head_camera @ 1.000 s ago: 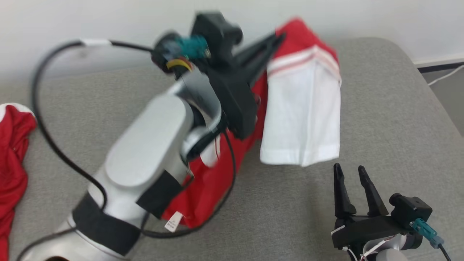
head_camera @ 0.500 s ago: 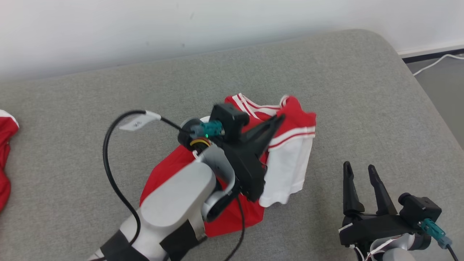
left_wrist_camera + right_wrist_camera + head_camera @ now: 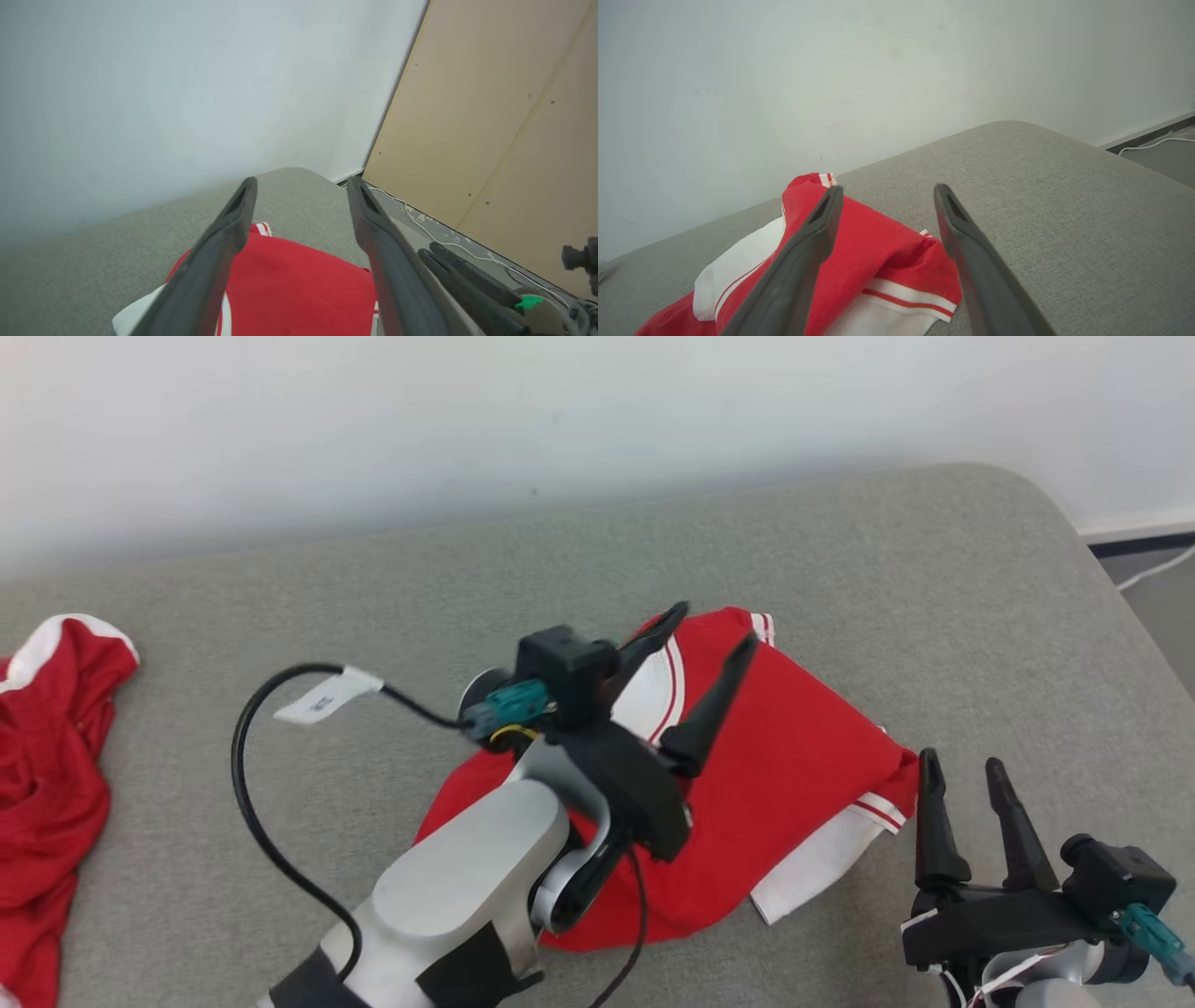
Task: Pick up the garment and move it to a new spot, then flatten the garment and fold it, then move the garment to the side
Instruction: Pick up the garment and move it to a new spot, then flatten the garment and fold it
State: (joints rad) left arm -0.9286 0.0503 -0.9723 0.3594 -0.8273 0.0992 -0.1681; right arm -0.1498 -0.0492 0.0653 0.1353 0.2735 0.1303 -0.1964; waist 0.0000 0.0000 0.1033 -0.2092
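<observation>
A red garment (image 3: 784,784) with white striped trim lies crumpled on the grey cushion (image 3: 840,569), near its middle. Above it my left gripper (image 3: 714,627) stands open, its dark fingers spread over the red cloth with nothing between them. The left wrist view shows the garment (image 3: 299,289) low between the spread fingers of my left gripper (image 3: 303,184). At the lower right my right gripper (image 3: 962,773) is open and empty, just right of the garment's white sleeve. The garment (image 3: 873,252) lies low and left in the right wrist view, behind my right gripper (image 3: 885,189).
A second red garment (image 3: 47,775) lies bunched at the cushion's far left edge. A white wall runs behind the cushion. The cushion's rounded right end drops to a floor with a white cable (image 3: 1153,569). A tan panel (image 3: 504,130) stands to the right in the left wrist view.
My left gripper held the garment up a second ago, lowered it, then opened and let go. The garment now lies on the cushion. The head camera has shifted.
</observation>
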